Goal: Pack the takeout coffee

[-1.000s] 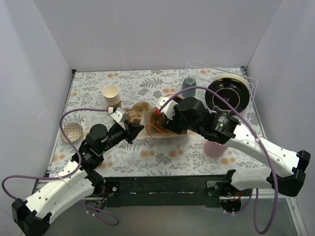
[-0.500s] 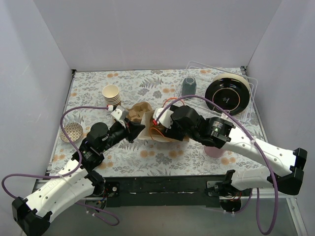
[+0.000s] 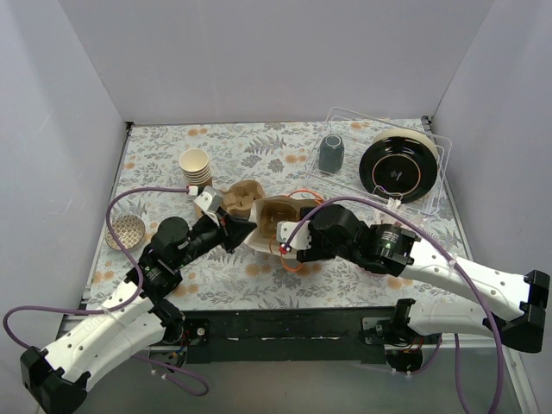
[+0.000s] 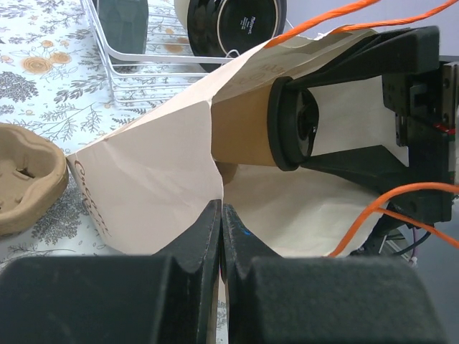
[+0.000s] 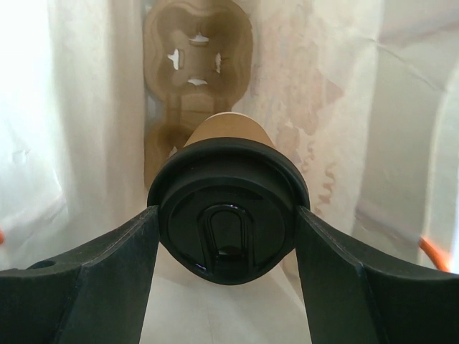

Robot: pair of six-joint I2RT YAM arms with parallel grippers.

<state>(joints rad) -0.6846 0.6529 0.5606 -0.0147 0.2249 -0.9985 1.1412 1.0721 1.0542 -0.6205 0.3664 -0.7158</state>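
Wide-spread right gripper (image 5: pixel 226 222) clamps the takeout coffee (image 5: pixel 228 179) at its black lid. The cup lies sideways between the fingers, its body pointing ahead into the paper bag (image 4: pixel 150 172). The left gripper (image 4: pixel 219 222) is pinched closed on the bag's edge.

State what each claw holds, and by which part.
The right claw grips the takeout coffee by the sides of its black lid, inside the paper bag. The left claw pinches the bag's open edge.
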